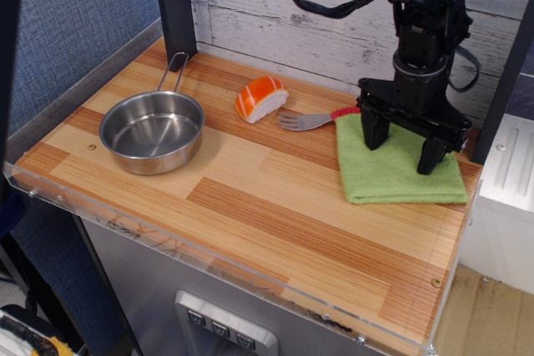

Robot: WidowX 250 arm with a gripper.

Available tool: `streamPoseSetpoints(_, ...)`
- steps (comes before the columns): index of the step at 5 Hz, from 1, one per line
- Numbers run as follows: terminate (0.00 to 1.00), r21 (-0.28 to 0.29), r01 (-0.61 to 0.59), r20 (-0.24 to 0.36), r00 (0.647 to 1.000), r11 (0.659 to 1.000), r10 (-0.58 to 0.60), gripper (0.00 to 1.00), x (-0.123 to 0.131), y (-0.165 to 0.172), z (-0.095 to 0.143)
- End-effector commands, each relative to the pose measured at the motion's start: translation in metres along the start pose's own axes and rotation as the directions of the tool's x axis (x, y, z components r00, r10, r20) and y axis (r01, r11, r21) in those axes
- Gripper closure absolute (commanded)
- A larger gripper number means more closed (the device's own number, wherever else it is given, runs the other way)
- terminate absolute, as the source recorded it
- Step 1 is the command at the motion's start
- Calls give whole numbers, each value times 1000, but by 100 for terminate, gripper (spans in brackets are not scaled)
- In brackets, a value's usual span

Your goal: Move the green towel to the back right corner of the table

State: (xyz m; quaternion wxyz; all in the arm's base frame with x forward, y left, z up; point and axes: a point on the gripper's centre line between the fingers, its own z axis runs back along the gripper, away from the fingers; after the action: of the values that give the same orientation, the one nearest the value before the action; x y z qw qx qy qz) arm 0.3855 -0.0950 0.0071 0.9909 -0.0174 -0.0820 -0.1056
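Note:
The green towel (400, 174) lies flat near the back right corner of the table (250, 202), its right edge close to the table's right rim. My gripper (403, 142) stands upright over the towel's back half. Its two black fingers (373, 129) are spread wide apart with both tips down on the cloth. Nothing is held between them.
A fork (309, 121) with a red handle lies at the towel's back left corner, touching it. A salmon sushi piece (261, 97) sits left of the fork. A steel pan (153, 131) stands at the left. A white plank wall runs behind; dark posts stand at the back corners.

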Motion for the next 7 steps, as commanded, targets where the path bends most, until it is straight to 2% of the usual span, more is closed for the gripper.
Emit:
streamPoseSetpoints(1, 0, -1, -3, -14, 1000, 1000, 3, 0, -6, -3, -8)
streamPoseSetpoints(3, 0, -24, -6, 52, 999, 1000, 8, 0, 0, -4, 26)
streamPoseSetpoints(5, 0, -9, 8, 115, 993, 1000, -7, 0, 10, -5, 63)
streamPoseSetpoints(6, 0, -3, 16, 132, 991, 1000, -15, 0, -1, -7, 79)
streamPoseSetpoints(7, 0, 4, -14, 184, 983, 1000, 13, 0, -9, -6, 104)
